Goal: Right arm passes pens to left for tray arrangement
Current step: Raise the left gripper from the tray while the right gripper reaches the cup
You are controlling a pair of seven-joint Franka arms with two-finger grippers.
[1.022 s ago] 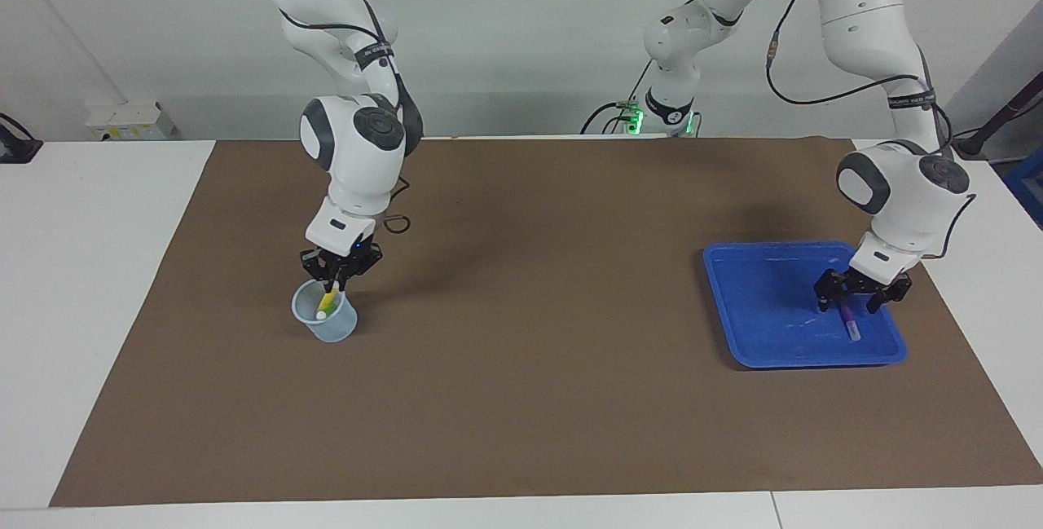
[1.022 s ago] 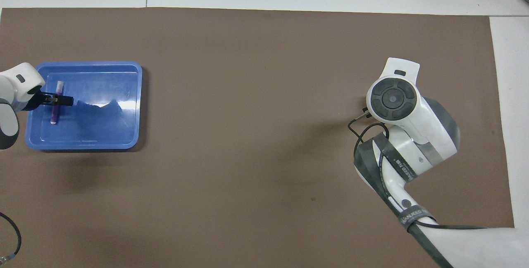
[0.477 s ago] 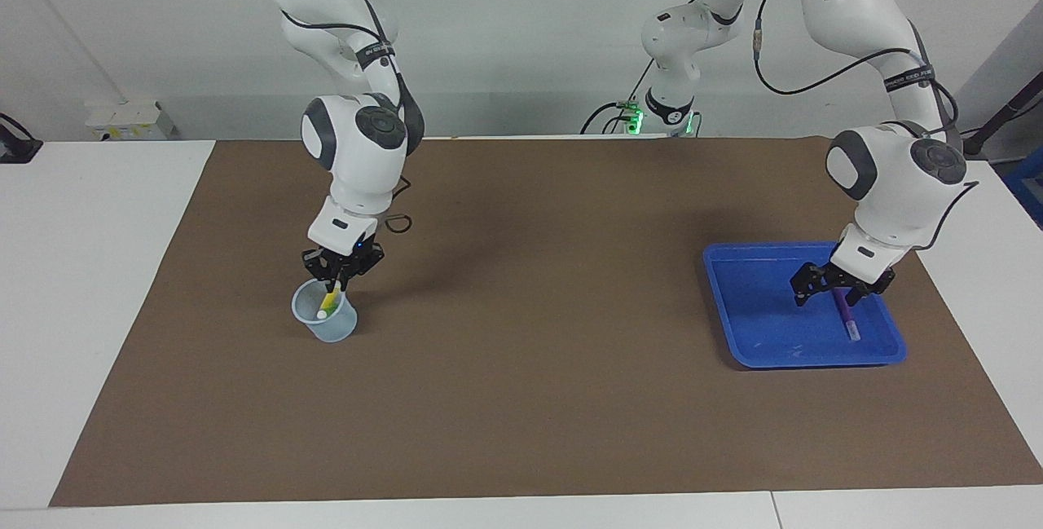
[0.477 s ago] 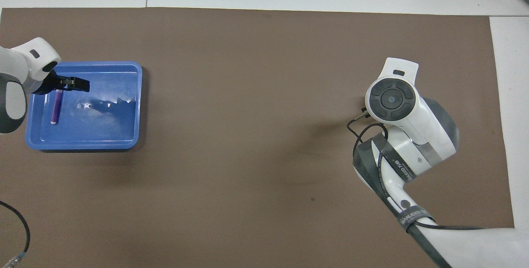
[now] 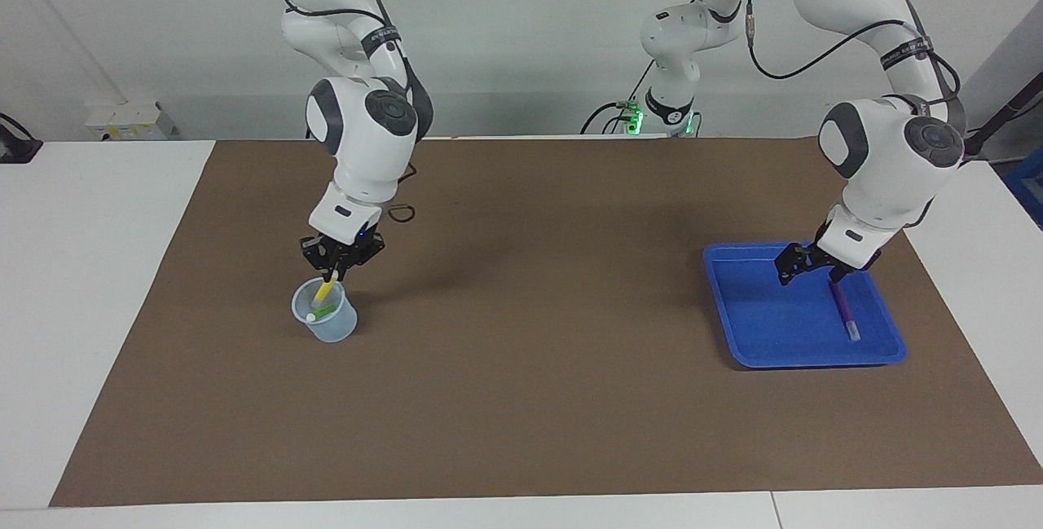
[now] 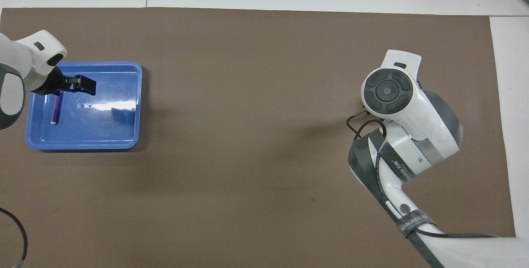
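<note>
The purple pen [image 5: 845,310] lies flat in the blue tray [image 5: 766,333], along its side toward the left arm's end of the table; both also show in the overhead view, the purple pen [image 6: 55,109] in the tray [image 6: 103,129]. My left gripper [image 5: 813,266] hangs open and empty well above the tray, over the pen's nearer end; it also shows in the overhead view [image 6: 78,85]. My right gripper [image 5: 337,260] is shut on the top of the yellow pen [image 5: 324,293], whose whitish tip is still inside the pale-blue cup [image 5: 330,330]. The green pen [image 5: 327,312] rests in the cup. In the overhead view the right arm's wrist hides the cup.
A brown mat [image 5: 530,398] covers most of the white table [image 5: 90,268]. A thin black cable loop [image 5: 399,211] hangs near the right arm's wrist. Another cable [image 6: 18,235] lies at the mat's edge by the left arm's base.
My left gripper has risen off the purple pen, which stays flat in the tray. My right gripper has lifted a little, drawing the yellow pen partway up out of the cup.
</note>
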